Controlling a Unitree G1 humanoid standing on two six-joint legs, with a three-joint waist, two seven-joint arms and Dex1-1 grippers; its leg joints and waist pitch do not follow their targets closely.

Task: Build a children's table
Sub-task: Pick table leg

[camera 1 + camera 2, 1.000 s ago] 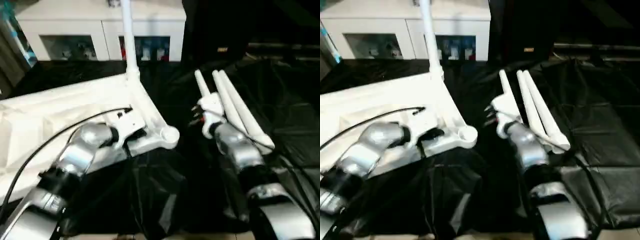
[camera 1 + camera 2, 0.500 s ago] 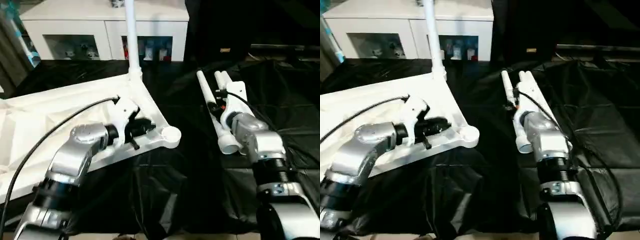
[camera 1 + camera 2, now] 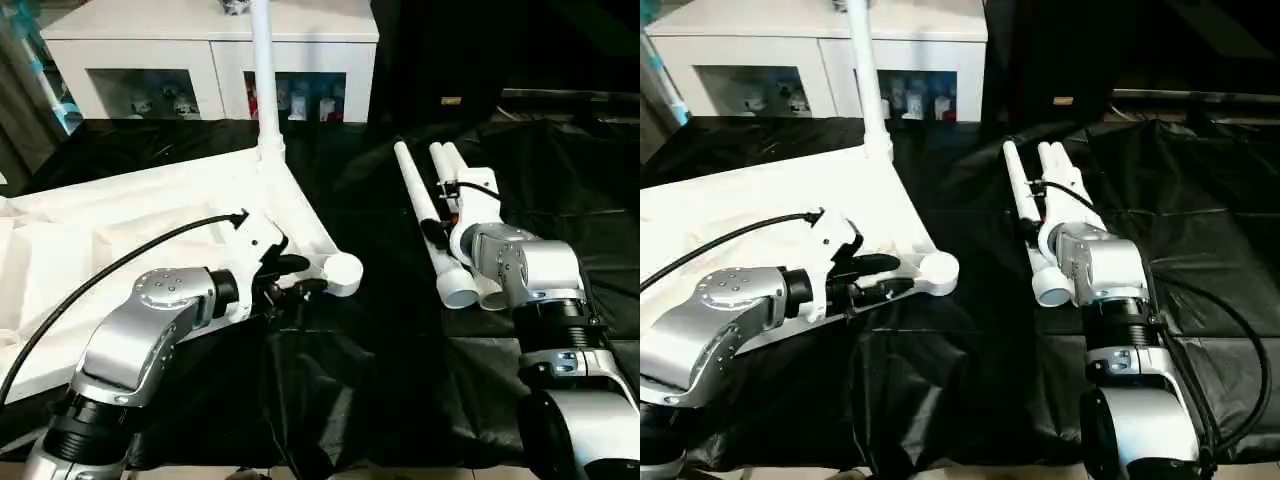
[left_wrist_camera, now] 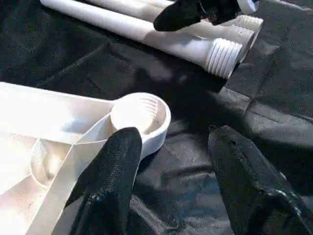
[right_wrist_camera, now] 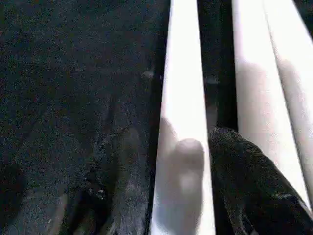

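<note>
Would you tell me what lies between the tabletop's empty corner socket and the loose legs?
Only bare black cloth, seen in the left eye view, separates the corner socket from the loose legs.

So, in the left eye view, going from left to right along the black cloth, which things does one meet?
Tabletop → left gripper → empty corner socket → three loose legs → right gripper over them, jaws open around the leftmost leg.
</note>
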